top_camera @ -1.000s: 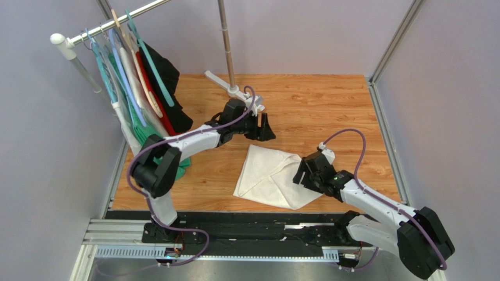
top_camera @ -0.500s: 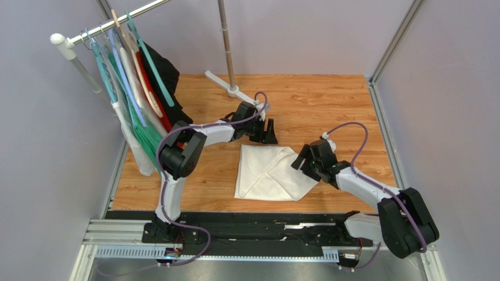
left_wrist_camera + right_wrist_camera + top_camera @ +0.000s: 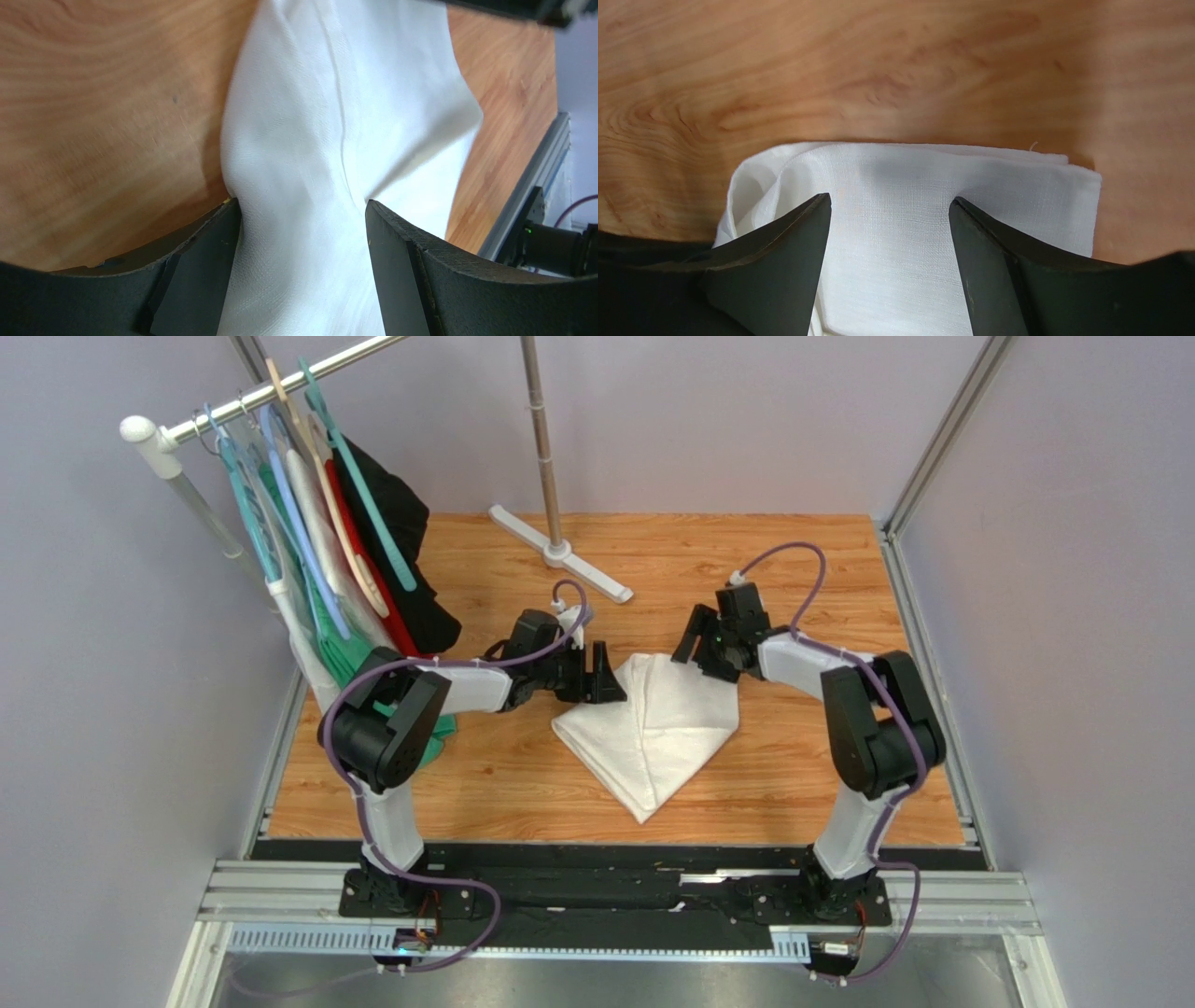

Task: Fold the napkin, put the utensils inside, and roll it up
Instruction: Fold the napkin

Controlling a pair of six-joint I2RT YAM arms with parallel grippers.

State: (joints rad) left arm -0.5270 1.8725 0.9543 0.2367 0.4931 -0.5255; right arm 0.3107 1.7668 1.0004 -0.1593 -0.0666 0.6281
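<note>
The white, softly wrinkled square cloth napkin lies folded on the wooden tabletop between both arms. The left gripper and the right gripper each straddle an edge of it, fingers spread apart.

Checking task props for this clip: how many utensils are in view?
0. None shows on the table or on the napkin, which lies folded between the left gripper and right gripper; one could be hidden in its folds.
</note>
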